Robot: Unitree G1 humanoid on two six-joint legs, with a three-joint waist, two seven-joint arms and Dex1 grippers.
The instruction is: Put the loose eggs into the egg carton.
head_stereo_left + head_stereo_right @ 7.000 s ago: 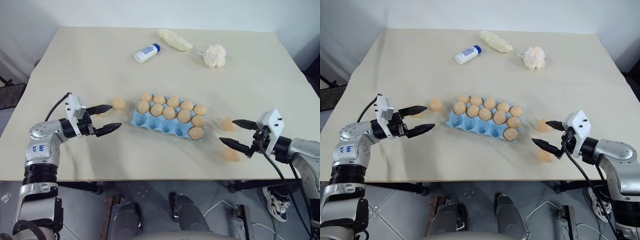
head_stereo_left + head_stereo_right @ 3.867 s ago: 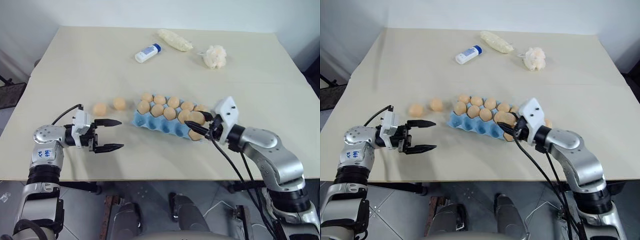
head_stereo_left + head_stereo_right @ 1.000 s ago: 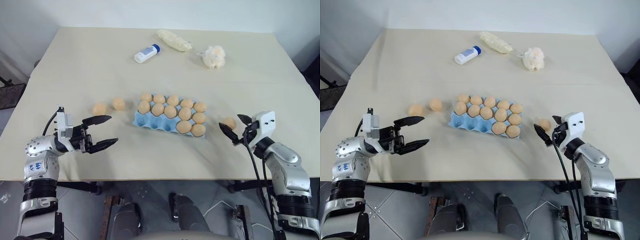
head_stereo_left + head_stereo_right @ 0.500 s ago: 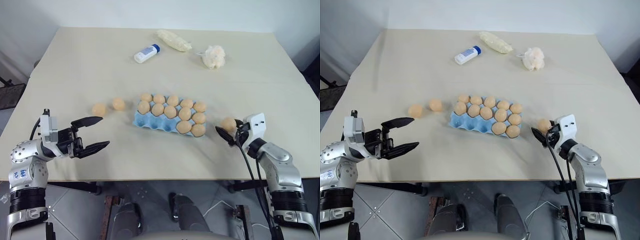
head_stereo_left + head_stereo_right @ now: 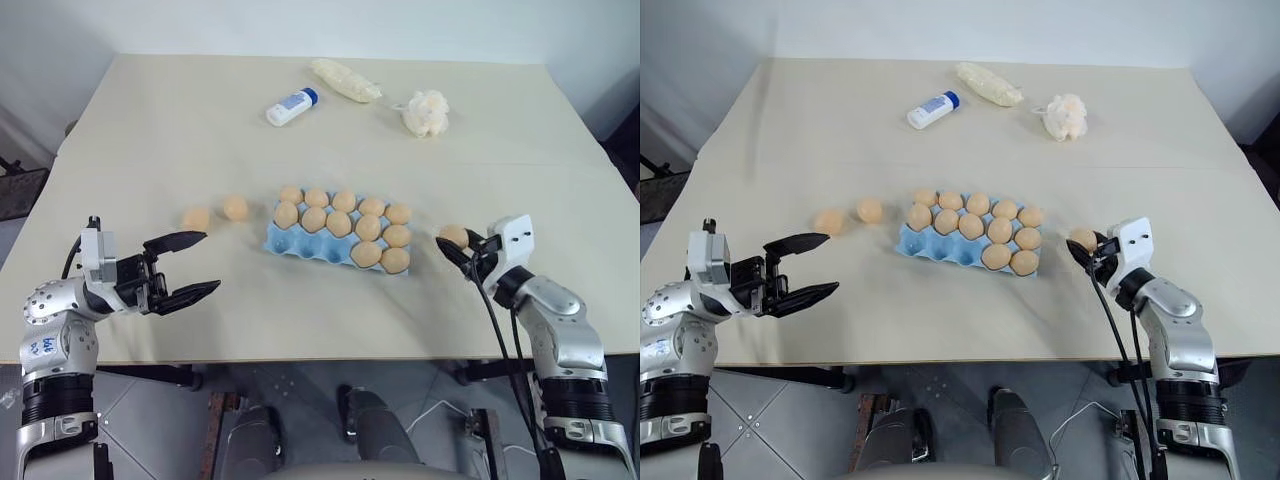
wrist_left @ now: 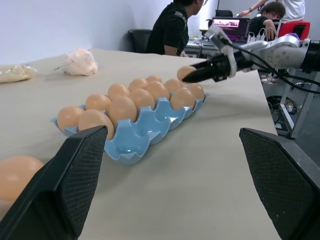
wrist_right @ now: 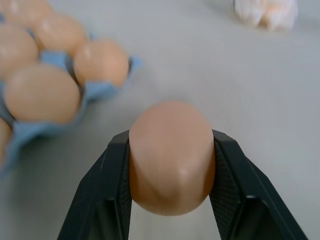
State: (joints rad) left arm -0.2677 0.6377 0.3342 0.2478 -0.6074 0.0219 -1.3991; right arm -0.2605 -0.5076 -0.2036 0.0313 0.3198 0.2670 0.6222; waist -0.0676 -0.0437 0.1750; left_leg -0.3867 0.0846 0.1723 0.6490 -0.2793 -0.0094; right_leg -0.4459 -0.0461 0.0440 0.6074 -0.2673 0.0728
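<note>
The light-blue egg carton [image 5: 284,243] lies at the table's middle with several eggs in its cups. My right gripper [image 5: 452,245] hovers just right of the carton, shut on a tan egg [image 7: 171,156] that sits between its two black fingers and is lifted off the table. Two loose eggs [image 5: 196,218] [image 5: 235,207] rest on the table left of the carton. My left gripper [image 5: 190,265] stands open near the front left edge, short of those two eggs, with nothing between its fingers.
A white bottle with a blue cap [image 5: 286,106], a pale lumpy bag [image 5: 347,79] and a fluffy cream puff [image 5: 424,112] lie along the table's far side. People sit at a desk beyond the table in the left wrist view [image 6: 172,27].
My right gripper has closed on the egg to the carton's right and lifted it slightly toward the carton. The left gripper stays open and still.
</note>
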